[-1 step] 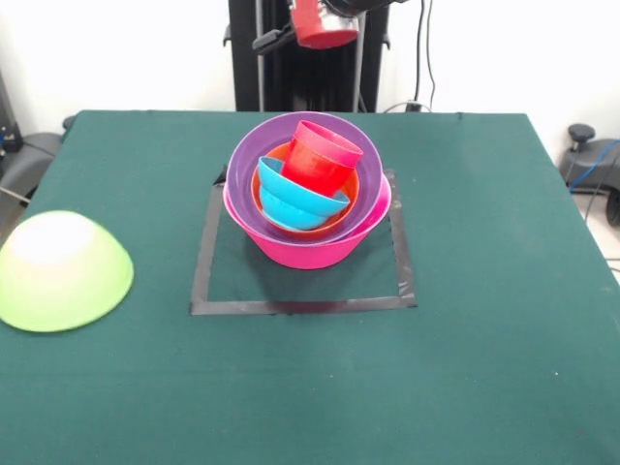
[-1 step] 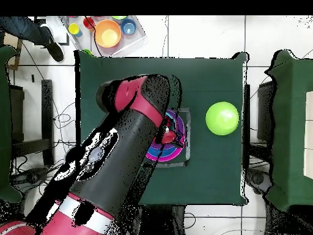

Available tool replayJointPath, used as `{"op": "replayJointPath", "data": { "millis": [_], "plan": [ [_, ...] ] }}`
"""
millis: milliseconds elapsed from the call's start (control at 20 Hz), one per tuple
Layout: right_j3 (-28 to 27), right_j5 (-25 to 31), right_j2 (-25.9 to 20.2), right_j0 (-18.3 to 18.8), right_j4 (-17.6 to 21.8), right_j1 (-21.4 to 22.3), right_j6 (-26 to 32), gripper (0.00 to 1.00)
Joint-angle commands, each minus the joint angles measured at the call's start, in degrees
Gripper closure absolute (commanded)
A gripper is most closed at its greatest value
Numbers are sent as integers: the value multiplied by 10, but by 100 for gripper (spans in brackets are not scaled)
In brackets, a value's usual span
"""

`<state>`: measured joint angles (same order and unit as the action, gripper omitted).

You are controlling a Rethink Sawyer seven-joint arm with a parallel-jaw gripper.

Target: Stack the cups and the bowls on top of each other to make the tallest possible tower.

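Five pieces nest inside the tower [image 1: 308, 199] on the counter [image 1: 484, 339] — red cup [image 1: 320, 157] tilted atop — lime green bowl [image 1: 60, 271] unstacked; jaws' state unclear.

I see the table [image 1: 484, 368] covered in dark green cloth. A black tape square [image 1: 300, 305] is stuck to it near the middle. The large pink bowl [image 1: 310, 250] sits directly on the cloth inside that square, below the pincer [image 1: 325, 29]. The lime green bowl [image 1: 60, 271] lies upside down, well off to the pincer's side.
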<state>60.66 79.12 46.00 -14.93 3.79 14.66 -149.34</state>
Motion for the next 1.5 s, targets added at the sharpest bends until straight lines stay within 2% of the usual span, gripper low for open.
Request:
{"op": "replayJointPath", "data": {
  "millis": [50,550,750,950,1150,1300,1400,1500],
  "plan": [
    [-20,53,-81,-6,-27,-2,-24,0],
    [93,-42,-86,2,1,112,56,0],
    [159,-120,-94,23,8,173,82,0],
    [225,-205,-112,43,1,221,81,0],
    [278,-290,-145,68,-17,247,70,0],
    [336,-425,-206,109,-38,256,60,0],
    [352,-472,-238,129,-49,256,49,0],
    [358,-486,-262,145,-55,261,51,0]
  ]
}}
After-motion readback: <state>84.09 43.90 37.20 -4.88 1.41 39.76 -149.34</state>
